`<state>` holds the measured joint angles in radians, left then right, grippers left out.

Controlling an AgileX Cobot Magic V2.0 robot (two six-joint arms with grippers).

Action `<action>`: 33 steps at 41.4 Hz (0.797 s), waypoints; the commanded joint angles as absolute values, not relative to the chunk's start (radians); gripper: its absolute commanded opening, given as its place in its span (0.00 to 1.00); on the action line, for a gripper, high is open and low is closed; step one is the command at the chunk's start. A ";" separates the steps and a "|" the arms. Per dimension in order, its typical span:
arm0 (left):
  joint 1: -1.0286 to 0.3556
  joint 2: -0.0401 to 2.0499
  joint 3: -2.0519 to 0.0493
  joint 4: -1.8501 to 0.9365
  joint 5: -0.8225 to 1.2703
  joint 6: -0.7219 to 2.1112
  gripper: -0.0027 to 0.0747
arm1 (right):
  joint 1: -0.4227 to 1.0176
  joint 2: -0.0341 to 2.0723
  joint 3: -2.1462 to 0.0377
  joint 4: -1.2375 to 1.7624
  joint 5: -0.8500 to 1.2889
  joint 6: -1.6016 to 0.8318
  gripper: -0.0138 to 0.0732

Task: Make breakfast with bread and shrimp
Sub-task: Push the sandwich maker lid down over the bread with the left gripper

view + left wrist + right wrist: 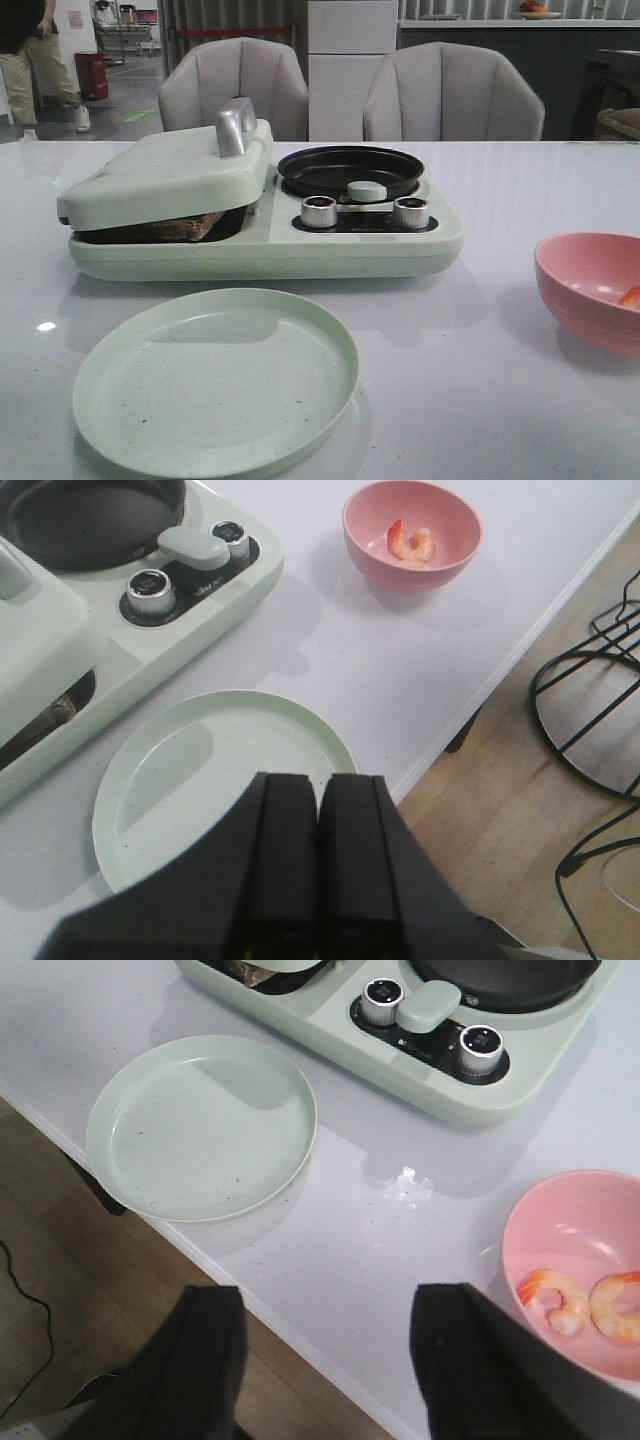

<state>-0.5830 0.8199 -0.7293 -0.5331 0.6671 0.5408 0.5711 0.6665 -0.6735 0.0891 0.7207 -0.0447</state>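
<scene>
A brown bread crust (190, 228) shows in the gap under the nearly closed lid (170, 170) of the pale green breakfast maker (300, 250); the rest of the bread is hidden. In the left wrist view only a sliver of bread (60, 712) peeks out. Two orange-red and white shrimp (555, 1300) lie in a pink bowl (560, 1225) at the table's right. My left gripper (320, 782) is shut and empty, above the near rim of a green plate (190, 770). My right gripper (328, 1300) hangs open over the table's front edge, left of the bowl. The front view shows neither gripper.
The empty green plate (215, 385) lies in front of the breakfast maker. A black pan (350, 170) and two silver knobs (320, 212) sit on the maker's right half. The pink bowl (580, 300) stands near the right edge. Two grey chairs (235, 85) stand behind the table.
</scene>
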 commanded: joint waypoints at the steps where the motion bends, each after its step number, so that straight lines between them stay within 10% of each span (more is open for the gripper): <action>1: -0.591 0.738 -0.709 -0.583 0.563 0.541 0.16 | 0.569 0.680 -0.699 0.089 0.641 -0.051 0.70; 33: -0.591 0.688 -0.687 -0.589 0.528 0.541 0.16 | -0.103 1.277 -0.930 0.074 0.673 -0.051 0.70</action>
<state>-0.5830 0.6896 -0.6604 -0.5552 0.5969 0.5408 -0.0740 1.2459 -0.8823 0.0805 0.7381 -0.0361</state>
